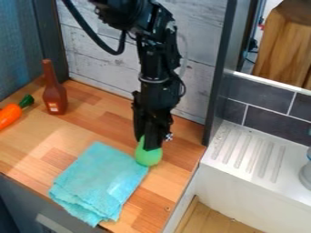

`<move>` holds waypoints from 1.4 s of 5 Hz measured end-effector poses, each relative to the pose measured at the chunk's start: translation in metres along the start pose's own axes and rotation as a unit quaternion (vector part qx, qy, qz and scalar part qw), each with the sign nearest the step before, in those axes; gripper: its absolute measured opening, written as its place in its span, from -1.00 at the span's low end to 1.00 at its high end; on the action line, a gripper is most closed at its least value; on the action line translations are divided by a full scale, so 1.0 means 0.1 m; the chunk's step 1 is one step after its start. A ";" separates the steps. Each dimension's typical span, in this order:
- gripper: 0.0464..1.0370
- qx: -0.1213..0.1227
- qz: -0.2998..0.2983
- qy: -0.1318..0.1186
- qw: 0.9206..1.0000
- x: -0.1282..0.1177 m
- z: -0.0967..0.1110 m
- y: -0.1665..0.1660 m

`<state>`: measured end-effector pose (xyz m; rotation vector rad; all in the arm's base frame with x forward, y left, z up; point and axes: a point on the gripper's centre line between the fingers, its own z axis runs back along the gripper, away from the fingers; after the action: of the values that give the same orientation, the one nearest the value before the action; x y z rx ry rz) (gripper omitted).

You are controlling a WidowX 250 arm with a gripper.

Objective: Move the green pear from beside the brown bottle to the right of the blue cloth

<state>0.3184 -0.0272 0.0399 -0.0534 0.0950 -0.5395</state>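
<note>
Green thing (148,158) clamped beside a cloth (100,182)

Largest among the surfaces is the wooden counter (97,123), which is bordered at the back by a pale plank wall (100,59). To the right of it, a white sink (243,157) with a ridged top is seen. Over the counter, the black gripper (147,144) is pointed down, and its fingers are closed on the upper part of the green thing. In front, the turquoise cloth is laid folded, its layers uneven at the near edge. Near the back left, a brown bottle (54,96) is stood upright. Beside it, an orange carrot (8,114) is partly cut by the view's left edge. The green thing's rounded lower end is placed at the cloth's right corner; whether the cloth is touched cannot be told.
</note>
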 end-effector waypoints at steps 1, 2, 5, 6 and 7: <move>-0.18 0.001 -0.004 -0.006 1.000 0.02 0.00 0.01; -0.18 0.004 -0.005 -0.027 1.000 0.11 0.03 0.03; 0.95 0.004 0.040 -0.051 0.998 0.11 0.11 0.14; 0.94 -0.001 0.075 -0.094 0.993 -0.04 0.42 0.24; 0.93 -0.014 0.100 -0.097 0.990 -0.33 0.72 0.34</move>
<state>0.3150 0.0209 0.1114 -0.1220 -0.0824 -0.3307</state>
